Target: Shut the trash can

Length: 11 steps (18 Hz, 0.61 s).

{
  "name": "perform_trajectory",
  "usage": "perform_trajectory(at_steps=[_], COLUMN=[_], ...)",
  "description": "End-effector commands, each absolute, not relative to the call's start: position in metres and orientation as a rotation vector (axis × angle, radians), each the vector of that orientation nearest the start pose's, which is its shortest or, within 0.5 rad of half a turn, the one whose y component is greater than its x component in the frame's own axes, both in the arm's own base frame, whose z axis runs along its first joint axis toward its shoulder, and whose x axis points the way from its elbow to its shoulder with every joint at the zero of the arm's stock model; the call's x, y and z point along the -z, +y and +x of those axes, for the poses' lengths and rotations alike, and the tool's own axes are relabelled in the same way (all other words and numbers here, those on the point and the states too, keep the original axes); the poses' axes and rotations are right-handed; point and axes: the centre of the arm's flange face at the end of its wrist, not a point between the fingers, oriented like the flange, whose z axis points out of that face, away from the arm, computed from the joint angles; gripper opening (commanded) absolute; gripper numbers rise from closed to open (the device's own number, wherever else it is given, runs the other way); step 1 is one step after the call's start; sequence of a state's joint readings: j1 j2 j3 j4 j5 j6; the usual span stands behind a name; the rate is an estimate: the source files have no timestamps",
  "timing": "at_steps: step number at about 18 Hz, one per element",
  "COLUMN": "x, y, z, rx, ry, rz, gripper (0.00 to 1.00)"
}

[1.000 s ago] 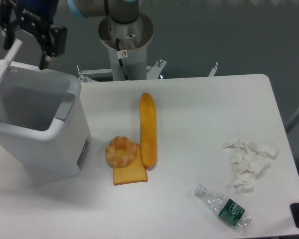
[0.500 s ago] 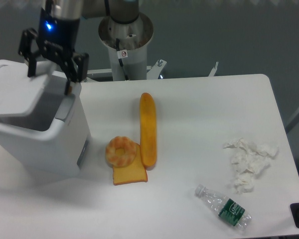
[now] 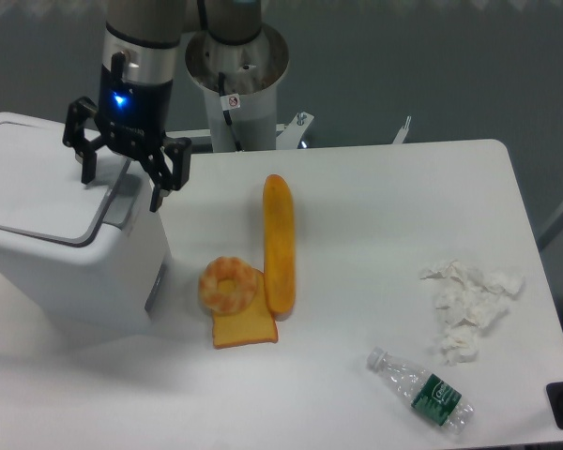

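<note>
Trash can [image 3: 70,234], a large boxy white plastic bin with rounded corners, stands at the left end of the white bench [image 3: 375,375]; its flat white lid [image 3: 38,183] lies down over the opening, so nothing of the inside shows. Above its right rim hangs the arm's black two-finger gripper [image 3: 120,172], pointing down at a slant from the wrist with a blue light lit on it, fingers spread apart and clamped on nothing; one finger is over the lid's edge, the other just off the can's right side. On the bench lie one long orange baguette [image 3: 279,242], one round bagel-like roll [image 3: 229,285] touching it and resting on one slice of toast [image 3: 245,328], one heap of crumpled white tissue [image 3: 467,305], and one clear plastic bottle [image 3: 422,389] with a green label, lying on its side.
</note>
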<state>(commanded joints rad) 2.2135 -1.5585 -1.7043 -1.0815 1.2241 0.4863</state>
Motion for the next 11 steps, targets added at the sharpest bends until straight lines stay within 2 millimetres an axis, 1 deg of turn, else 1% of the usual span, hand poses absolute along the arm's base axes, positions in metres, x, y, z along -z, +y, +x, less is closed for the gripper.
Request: perform_trajectory(at_steps=[8, 11], x=[-0.4869, -0.4899], y=[0.5096, 0.5095], z=[-0.1737, -0.1736], rx=[0.120, 0.117], ry=[-0.123, -0.124], rz=[-2.650, -2.647], gripper=[1.00, 1.00])
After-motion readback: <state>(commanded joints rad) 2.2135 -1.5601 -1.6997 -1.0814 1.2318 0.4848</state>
